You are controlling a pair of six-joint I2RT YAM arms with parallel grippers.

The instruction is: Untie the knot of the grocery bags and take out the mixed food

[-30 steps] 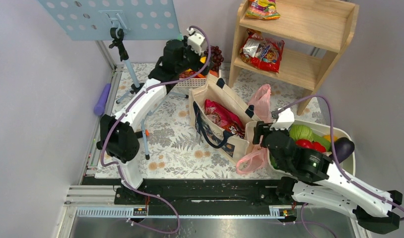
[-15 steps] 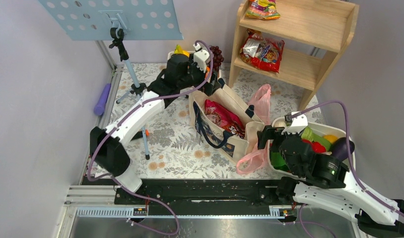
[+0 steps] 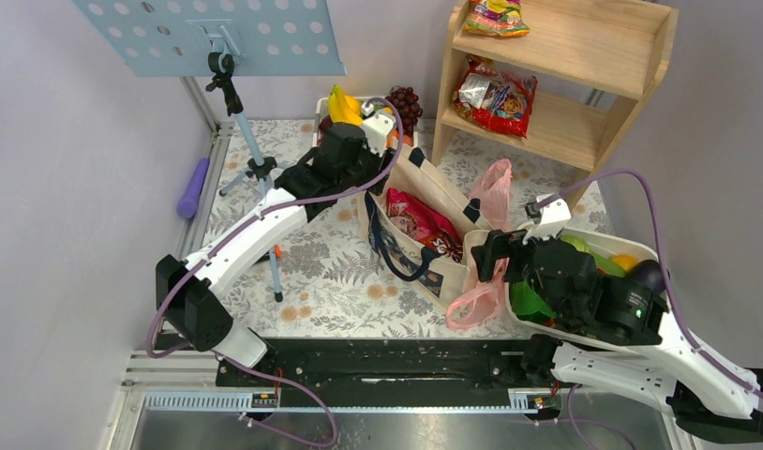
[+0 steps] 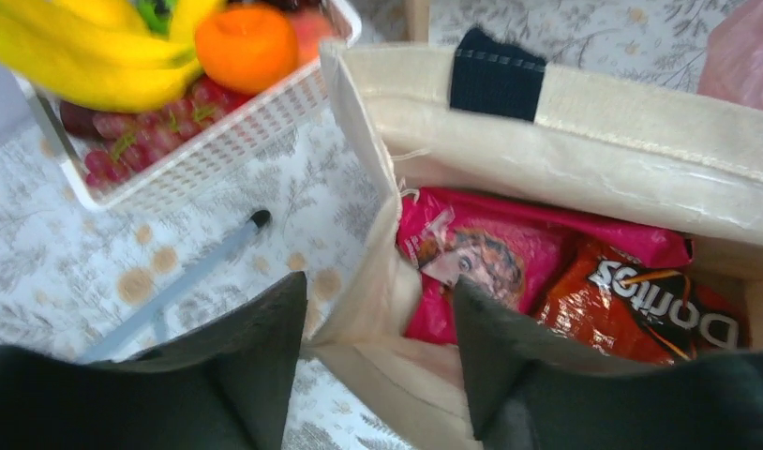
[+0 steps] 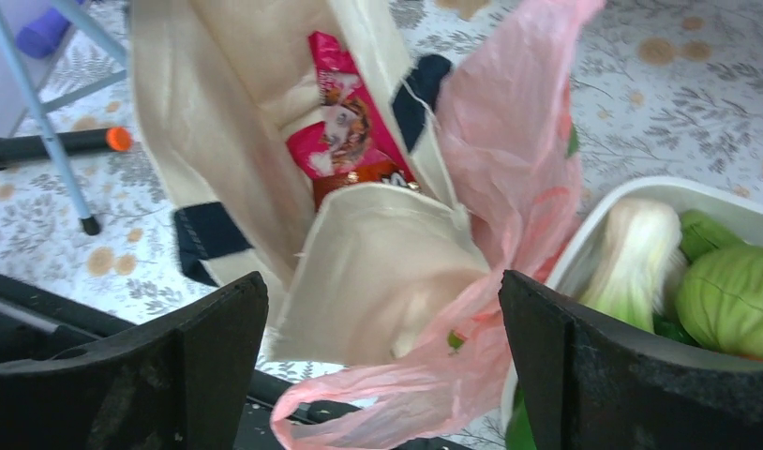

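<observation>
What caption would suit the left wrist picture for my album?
Open left hand above a canvas tote holding snack packets, beside a white basket of bananas, an orange and grapes.

Two claws: left claw (image 4: 380,281), right claw (image 5: 382,281). One canvas tote (image 3: 434,183) mid-bench, with two snack packets showing inside: a magenta packet (image 4: 481,262) and an orange-red packet (image 4: 640,300).

One pink bag: the far end (image 3: 495,187) at the tote's 2 o'clock, the near end (image 3: 476,302) at its 5 o'clock.

One white basket (image 4: 218,131) at 12 o'clock holds one banana bunch (image 4: 87,47), one orange (image 4: 246,42) and two grape bunches (image 3: 406,100).

One shelf unit (image 3: 593,122) at 1 o'clock has one top packet (image 3: 495,17) and what look like two lower packets (image 3: 500,98).

One white tub (image 5: 584,234) at 4 o'clock; its vegetables (image 5: 734,300) are too hidden to count.
</observation>
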